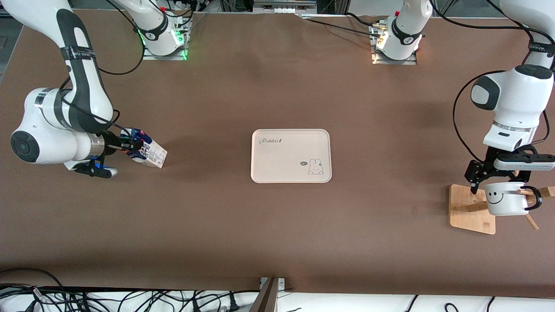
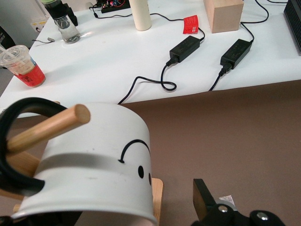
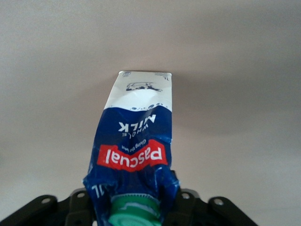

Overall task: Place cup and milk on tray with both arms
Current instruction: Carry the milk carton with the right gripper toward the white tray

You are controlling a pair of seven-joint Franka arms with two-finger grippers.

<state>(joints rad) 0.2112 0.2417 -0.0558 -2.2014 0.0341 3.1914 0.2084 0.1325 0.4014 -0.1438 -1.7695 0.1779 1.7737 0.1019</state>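
Observation:
The milk (image 1: pixel 150 153), a blue and white carton with a green cap, leans over on the table at the right arm's end. My right gripper (image 1: pixel 131 146) is shut on its crumpled top (image 3: pixel 134 188), around the cap. The cup (image 1: pixel 504 200), white with a smiley face, hangs upright on a peg (image 2: pixel 51 126) of a wooden rack at the left arm's end. My left gripper (image 1: pixel 498 181) is open around the cup, with one finger (image 2: pixel 203 197) standing apart from its wall (image 2: pixel 94 160). The cream tray (image 1: pixel 277 171) lies bare mid-table.
The rack's bamboo base (image 1: pixel 470 213) and slanted pegs sit under the cup. Brown tabletop stretches between each arm and the tray. A white bench with power bricks (image 2: pixel 186 47) and a drink cup (image 2: pixel 23 66) lies past the table edge.

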